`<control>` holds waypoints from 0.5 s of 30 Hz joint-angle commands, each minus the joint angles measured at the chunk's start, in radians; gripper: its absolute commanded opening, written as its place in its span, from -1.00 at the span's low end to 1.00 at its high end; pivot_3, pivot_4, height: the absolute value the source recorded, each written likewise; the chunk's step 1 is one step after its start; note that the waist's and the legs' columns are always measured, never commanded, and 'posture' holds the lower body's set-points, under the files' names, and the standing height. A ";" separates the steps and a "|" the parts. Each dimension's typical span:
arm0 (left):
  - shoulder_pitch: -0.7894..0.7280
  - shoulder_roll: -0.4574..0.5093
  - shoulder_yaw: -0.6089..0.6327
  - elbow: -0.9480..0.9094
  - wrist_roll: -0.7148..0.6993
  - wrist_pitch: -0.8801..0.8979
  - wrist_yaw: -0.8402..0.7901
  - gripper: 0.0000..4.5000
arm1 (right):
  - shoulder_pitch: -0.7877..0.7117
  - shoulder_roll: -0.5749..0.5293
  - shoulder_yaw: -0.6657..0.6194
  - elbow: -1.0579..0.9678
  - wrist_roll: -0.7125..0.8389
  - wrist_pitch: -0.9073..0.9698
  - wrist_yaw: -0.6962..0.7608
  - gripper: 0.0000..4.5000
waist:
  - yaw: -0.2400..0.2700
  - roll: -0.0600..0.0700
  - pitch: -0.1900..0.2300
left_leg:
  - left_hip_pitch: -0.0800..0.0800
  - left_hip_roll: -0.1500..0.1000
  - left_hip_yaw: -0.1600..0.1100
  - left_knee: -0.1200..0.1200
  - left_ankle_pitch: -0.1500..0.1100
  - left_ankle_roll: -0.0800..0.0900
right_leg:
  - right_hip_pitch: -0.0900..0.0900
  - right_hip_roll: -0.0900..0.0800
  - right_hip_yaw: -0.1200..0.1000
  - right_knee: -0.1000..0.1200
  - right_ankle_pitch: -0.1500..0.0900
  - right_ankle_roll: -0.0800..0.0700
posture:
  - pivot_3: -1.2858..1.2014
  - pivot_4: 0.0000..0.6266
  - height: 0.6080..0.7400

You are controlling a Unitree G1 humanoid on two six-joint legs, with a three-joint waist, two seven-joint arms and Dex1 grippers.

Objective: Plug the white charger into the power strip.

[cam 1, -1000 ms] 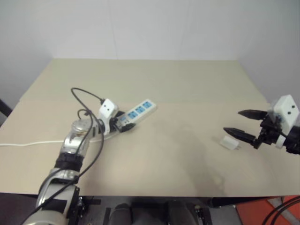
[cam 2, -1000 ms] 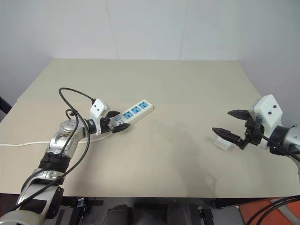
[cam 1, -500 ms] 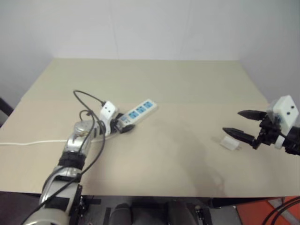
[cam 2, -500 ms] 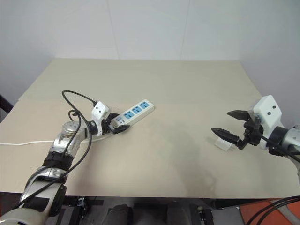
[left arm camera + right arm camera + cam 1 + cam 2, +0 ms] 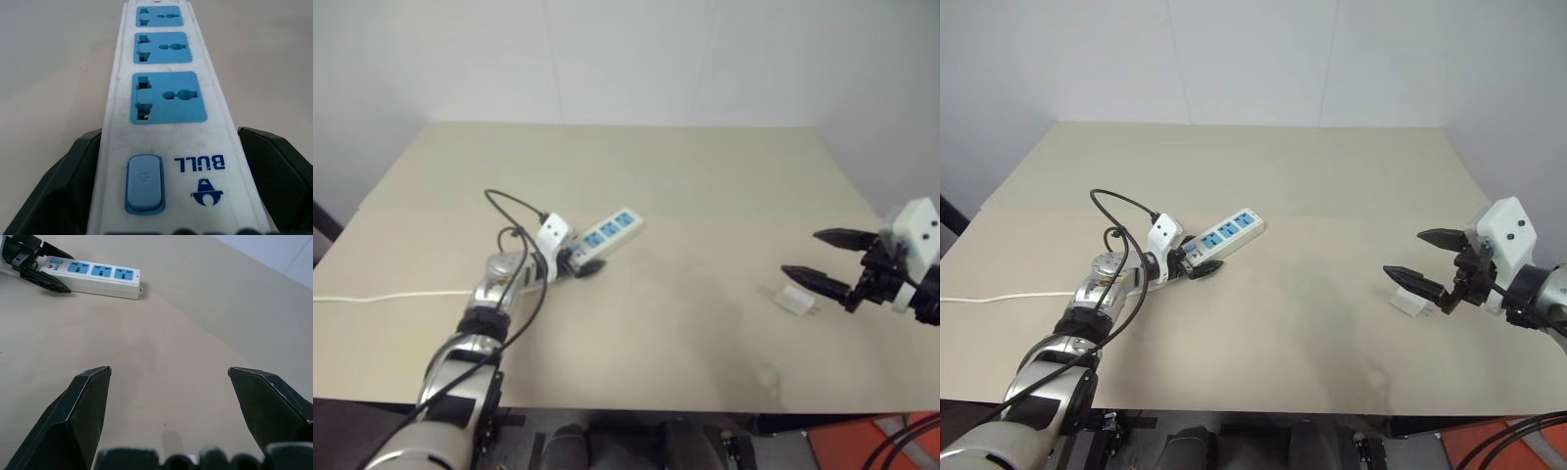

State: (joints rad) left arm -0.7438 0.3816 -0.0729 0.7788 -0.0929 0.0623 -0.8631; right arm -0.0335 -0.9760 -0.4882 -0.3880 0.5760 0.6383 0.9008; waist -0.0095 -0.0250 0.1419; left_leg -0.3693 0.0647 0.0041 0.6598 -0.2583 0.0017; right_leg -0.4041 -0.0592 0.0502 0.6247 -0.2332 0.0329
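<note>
Left claw [image 5: 1197, 264] spread wide, straddling the switch end of the power strip [image 5: 1226, 232] on the bench [image 5: 1293, 176]. Well right of the power strip lies the white charger [image 5: 1408, 301]; right claw [image 5: 1420, 260], fingers apart, hovers just above it.

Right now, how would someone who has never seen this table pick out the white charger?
Start at the beige table and go to its right side, where the right gripper hangs open. Just below its lower finger lies the white charger, a small plain white block; unlike the long power strip on the left, it has no blue sockets.
</note>
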 commanded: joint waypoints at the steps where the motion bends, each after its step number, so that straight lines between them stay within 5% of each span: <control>1: 0.026 0.003 -0.003 -0.006 0.013 -0.016 -0.008 0.99 | -0.003 0.003 -0.050 -0.037 0.026 0.005 -0.012 1.00 | -0.002 0.000 0.000 | 0.000 0.000 0.000 0.000 0.000 0.000 | 0.000 0.000 0.000 0.000 0.000 0.000 | 0.03 -0.52 1.00; 9: 0.097 0.012 0.021 -0.099 -0.007 0.037 -0.011 0.99 | 0.000 -0.003 -0.047 -0.038 0.036 0.005 -0.014 1.00 | -0.003 0.001 -0.001 | 0.000 0.000 0.000 0.000 0.000 0.000 | 0.000 0.000 0.000 0.000 0.000 0.000 | 0.03 -0.52 1.00; 15: 0.097 0.007 0.027 -0.096 -0.012 0.058 -0.014 0.48 | -0.017 -0.010 -0.034 -0.025 0.038 0.002 -0.014 1.00 | -0.003 0.001 -0.001 | 0.001 0.000 0.000 0.000 0.000 0.000 | 0.000 0.000 0.000 0.000 0.000 0.000 | 0.03 -0.52 1.00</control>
State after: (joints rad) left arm -0.6624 0.3903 -0.0384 0.6756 -0.1039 0.1029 -0.8657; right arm -0.0319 -0.9695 -0.4910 -0.4019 0.6045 0.6431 0.8910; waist -0.0128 -0.0240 0.1413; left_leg -0.3687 0.0647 0.0041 0.6598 -0.2583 0.0017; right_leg -0.4038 -0.0592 0.0504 0.6249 -0.2334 0.0332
